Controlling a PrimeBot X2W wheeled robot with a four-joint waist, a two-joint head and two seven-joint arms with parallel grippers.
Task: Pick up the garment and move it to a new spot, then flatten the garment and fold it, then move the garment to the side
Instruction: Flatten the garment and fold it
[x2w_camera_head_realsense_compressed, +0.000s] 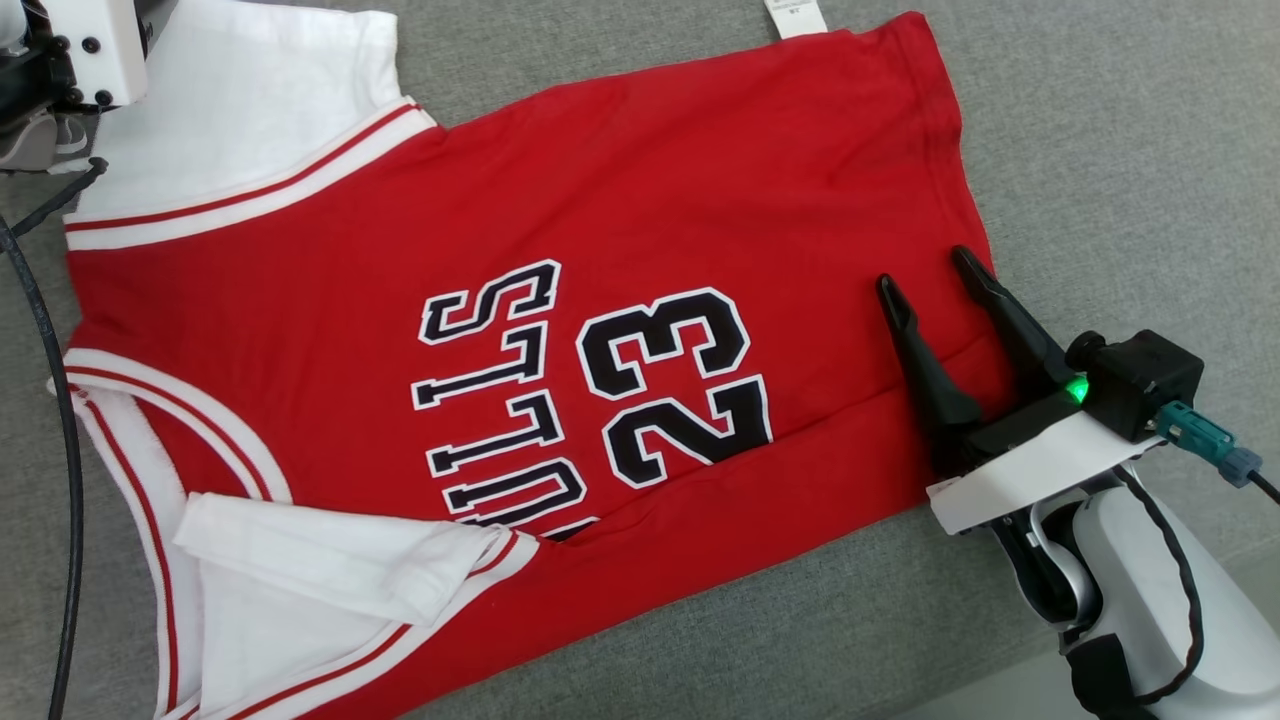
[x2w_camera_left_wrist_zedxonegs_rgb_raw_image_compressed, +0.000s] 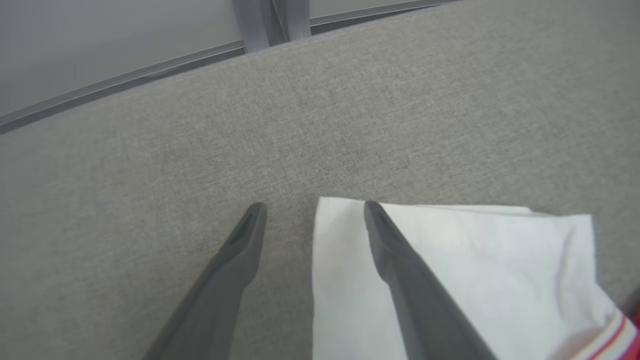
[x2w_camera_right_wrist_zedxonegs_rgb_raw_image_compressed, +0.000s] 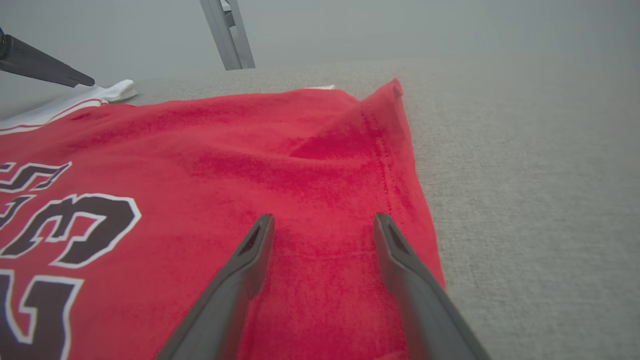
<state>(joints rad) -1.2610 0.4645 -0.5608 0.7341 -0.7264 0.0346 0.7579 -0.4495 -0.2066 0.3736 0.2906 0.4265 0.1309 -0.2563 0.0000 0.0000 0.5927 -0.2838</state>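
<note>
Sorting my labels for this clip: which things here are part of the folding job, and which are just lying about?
Part of the job: red jersey, open left claw, open right claw.
Just there: black cable, grey table, metal frame beyond it.

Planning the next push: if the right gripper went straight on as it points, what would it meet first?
Likely the red jersey: the right gripper, jaws open, points low across its cloth toward a raised fold; height unclear.

Table (x2w_camera_head_realsense_compressed: 1120, 130): grey woven cloth cover, fine weave, lying flat. Beyond its far edge a grey metal post (x2w_camera_right_wrist_zedxonegs_rgb_raw_image_compressed: 227, 35) rises. A grey rail (x2w_camera_left_wrist_zedxonegs_rgb_raw_image_compressed: 120, 77) runs behind that edge.
</note>
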